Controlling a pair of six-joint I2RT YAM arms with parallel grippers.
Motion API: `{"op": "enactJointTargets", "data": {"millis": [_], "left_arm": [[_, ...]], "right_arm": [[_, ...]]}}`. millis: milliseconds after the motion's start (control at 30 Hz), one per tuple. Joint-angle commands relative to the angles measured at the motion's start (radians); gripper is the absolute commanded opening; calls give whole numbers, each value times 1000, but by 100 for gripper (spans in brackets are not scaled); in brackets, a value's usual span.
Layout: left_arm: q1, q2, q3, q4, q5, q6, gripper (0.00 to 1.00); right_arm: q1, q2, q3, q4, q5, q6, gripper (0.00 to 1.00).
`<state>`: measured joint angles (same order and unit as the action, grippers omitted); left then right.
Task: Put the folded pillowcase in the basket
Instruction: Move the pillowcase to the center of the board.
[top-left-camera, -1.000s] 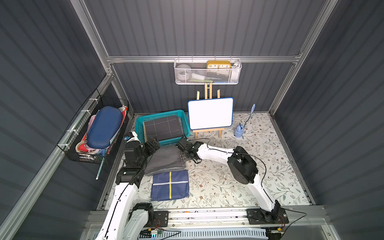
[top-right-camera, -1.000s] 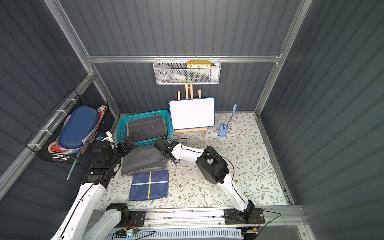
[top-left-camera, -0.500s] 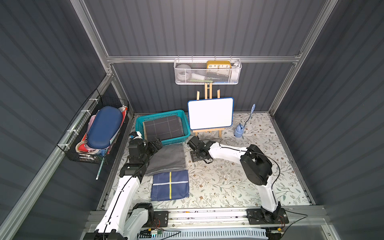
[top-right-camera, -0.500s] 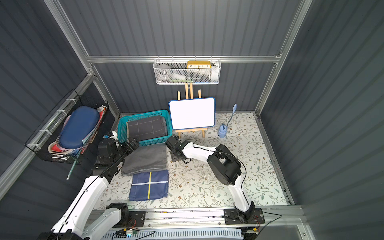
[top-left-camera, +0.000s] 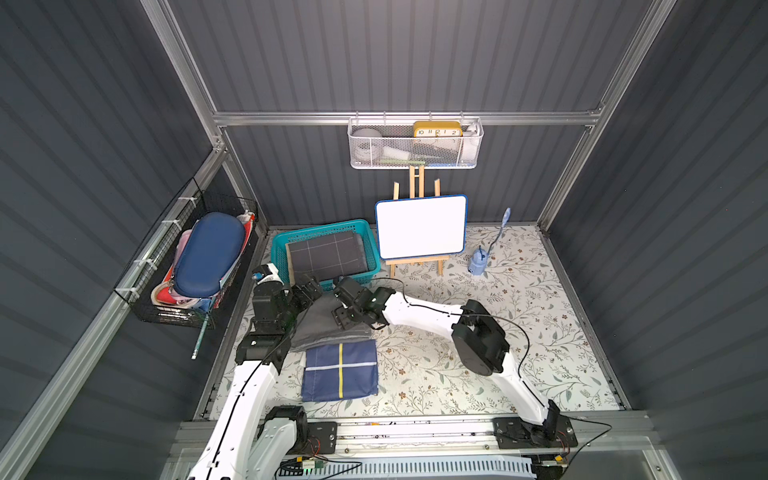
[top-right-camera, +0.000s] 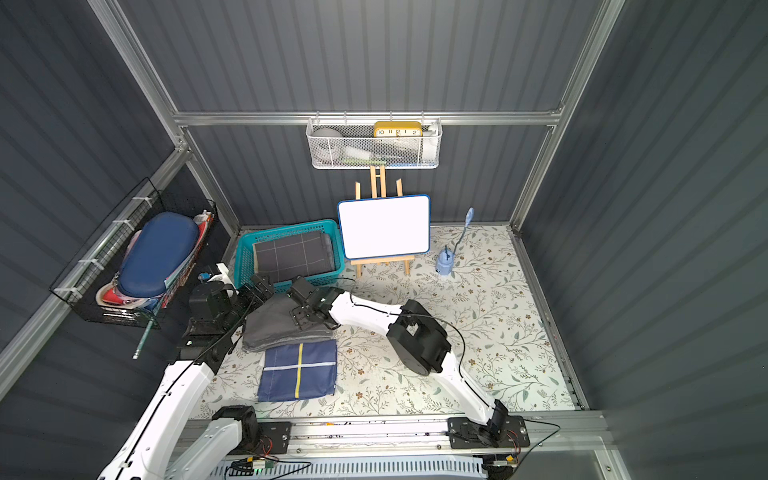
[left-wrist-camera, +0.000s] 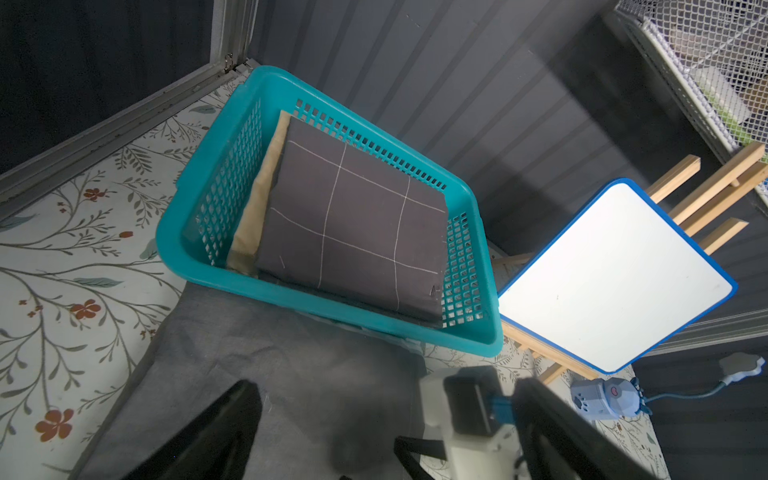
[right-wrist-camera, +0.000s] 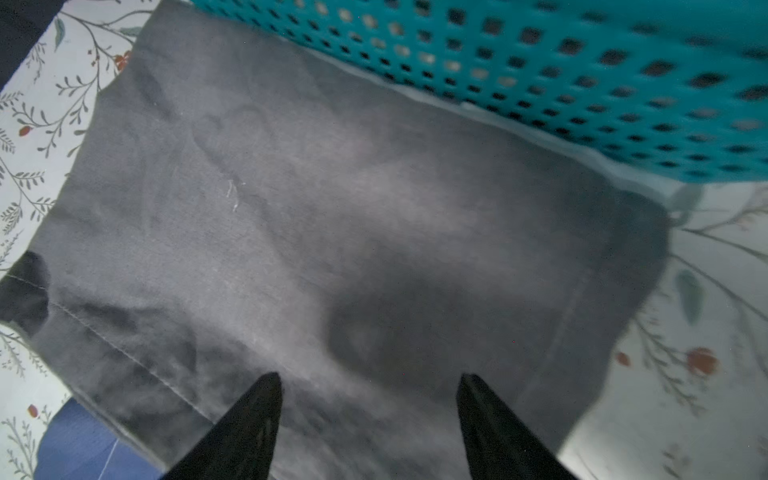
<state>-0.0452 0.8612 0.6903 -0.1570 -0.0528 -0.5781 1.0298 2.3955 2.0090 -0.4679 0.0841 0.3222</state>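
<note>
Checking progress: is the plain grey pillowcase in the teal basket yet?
Out. The grey pillowcase lies folded on the table beside the basket, which holds a grid-patterned cloth.

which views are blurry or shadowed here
Right wrist view: basket lattice smeared, a dark shadow on the grey pillowcase. Left wrist view: basket sharp, the near fingers out of focus. Both top views: sharp and evenly lit.

The basket (top-left-camera: 277, 255) is teal plastic, smooth with a slight sheen, its walls pierced in a lattice. The grey pillowcase (top-left-camera: 316, 328) is matt cloth, softly creased, as is the checked cloth (top-left-camera: 324, 259). The whiteboard (top-left-camera: 420, 226) is glossy and its easel (top-left-camera: 417, 178) bare wood. The frame rail (top-left-camera: 291, 118) is dull metal.
</note>
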Motion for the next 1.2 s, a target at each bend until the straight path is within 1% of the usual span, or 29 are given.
{"op": "enactJointTargets", "data": {"millis": [0,100,200,233,300,333,467,567,633,700,767,800,867,967,1033,1133,1167], "left_arm": [[7,-3,-13,1,-3,-6,100],[7,-5,-9,1,-7,2,100],[7,-3,-6,0,-13,9,100],[7,0,-6,2,-13,10,100],[7,12,-5,11,-8,13,99],[7,23,-6,20,-2,18,99],[7,109,16,25,5,25,100],[7,164,43,13,16,24,100],[7,181,35,37,42,23,100],[7,208,39,43,67,25,99],[7,251,53,26,66,32,99],[7,271,56,19,71,40,99],[7,319,53,10,90,46,99],[5,376,30,17,110,56,99],[2,403,12,25,122,56,100],[-15,441,-1,32,122,57,100],[-22,456,-3,33,120,58,100]], "right_arm": [[-7,72,90,-126,63,-4,71],[-32,86,84,-173,97,44,71],[-71,52,-1,-190,113,99,71],[-84,35,-37,-196,135,114,71],[-103,8,-97,-228,219,155,71],[-114,-10,-125,-243,230,163,71],[-160,-91,-264,-232,206,199,71],[-174,-174,-369,-153,181,182,71],[-170,-222,-403,-117,190,162,71],[-168,-255,-406,-127,229,153,71],[-169,-286,-410,-143,292,141,71],[-169,-303,-420,-131,298,125,71],[-168,-337,-440,-81,254,80,71],[-155,-354,-451,-12,114,49,71],[-141,-326,-420,-4,32,54,71],[-131,-259,-368,-17,-39,83,70],[-131,-239,-359,-20,-44,100,70]]}}
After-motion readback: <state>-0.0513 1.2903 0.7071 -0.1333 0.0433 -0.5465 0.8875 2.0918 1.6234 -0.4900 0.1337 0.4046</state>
